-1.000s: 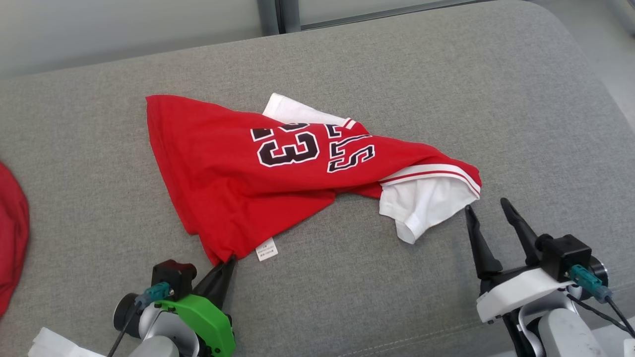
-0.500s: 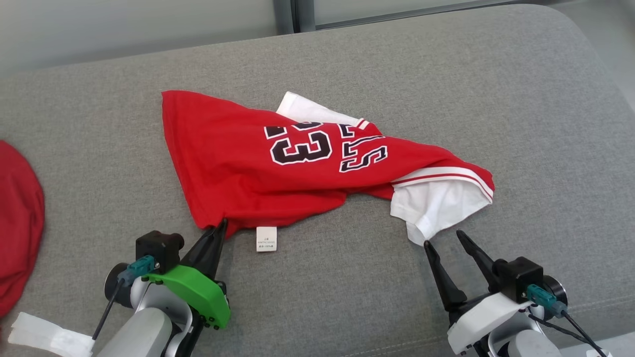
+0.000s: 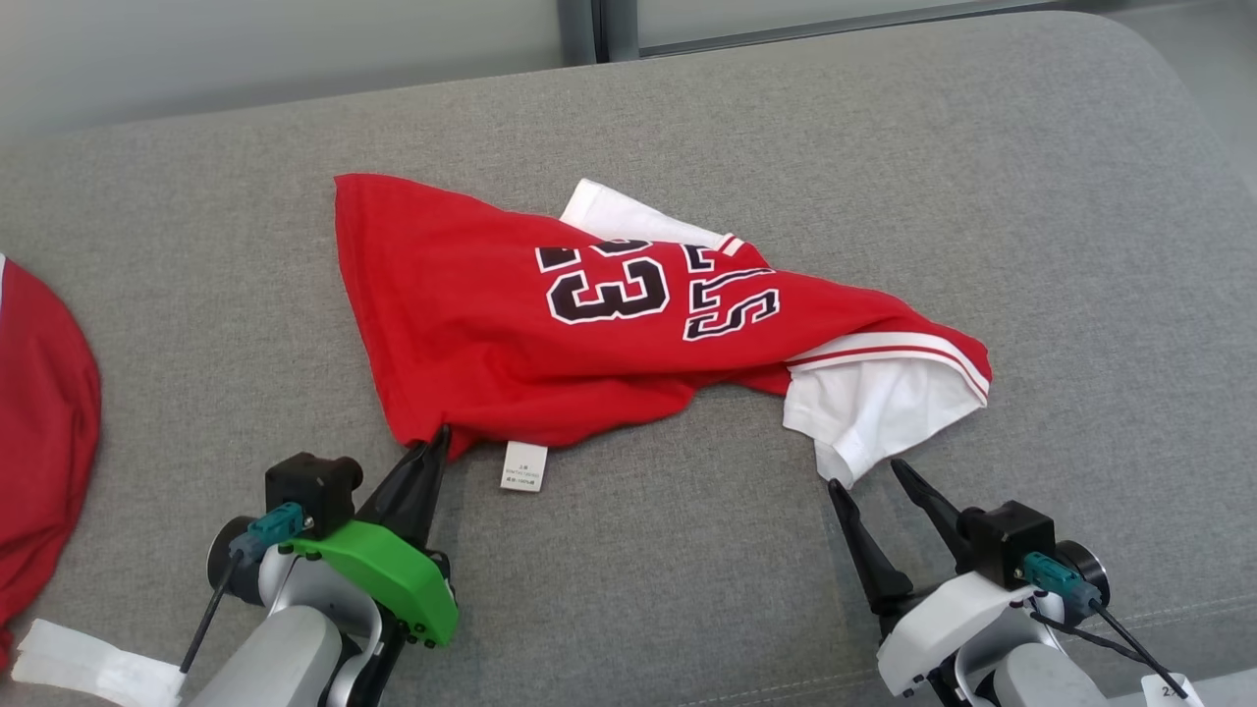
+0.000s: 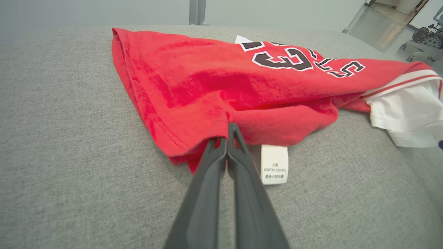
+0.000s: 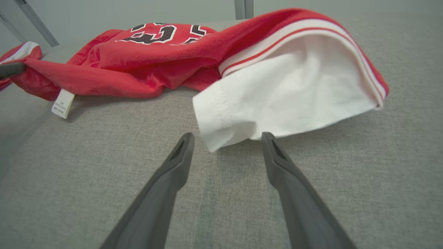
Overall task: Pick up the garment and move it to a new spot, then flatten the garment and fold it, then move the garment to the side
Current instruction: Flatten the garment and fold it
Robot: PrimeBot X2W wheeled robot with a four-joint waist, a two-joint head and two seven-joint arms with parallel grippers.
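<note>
The garment (image 3: 491, 324) is a red jersey with black numerals and white sleeves, lying crumpled on the grey cushion (image 3: 884, 147). My left gripper (image 3: 441, 437) is shut on the garment's near left corner, beside the white care label (image 3: 523, 465). In the left wrist view the closed fingertips (image 4: 228, 133) pinch the red hem (image 4: 207, 138). My right gripper (image 3: 865, 474) stands open at the near tip of the white sleeve (image 3: 884, 403). The right wrist view shows that sleeve (image 5: 294, 93) tip just reaching between the spread fingers (image 5: 173, 173), low over the cushion.
Another red cloth (image 3: 39, 442) lies at the cushion's left edge. A white strip (image 3: 88, 663) sits by my left forearm. The cushion's far edge meets a pale wall (image 3: 295, 49), and its rounded right edge (image 3: 1208, 128) drops off.
The camera has shifted, sliding the picture right. My left gripper has pushed the held corner away from me. My right gripper has moved left and nearer, to the sleeve's tip.
</note>
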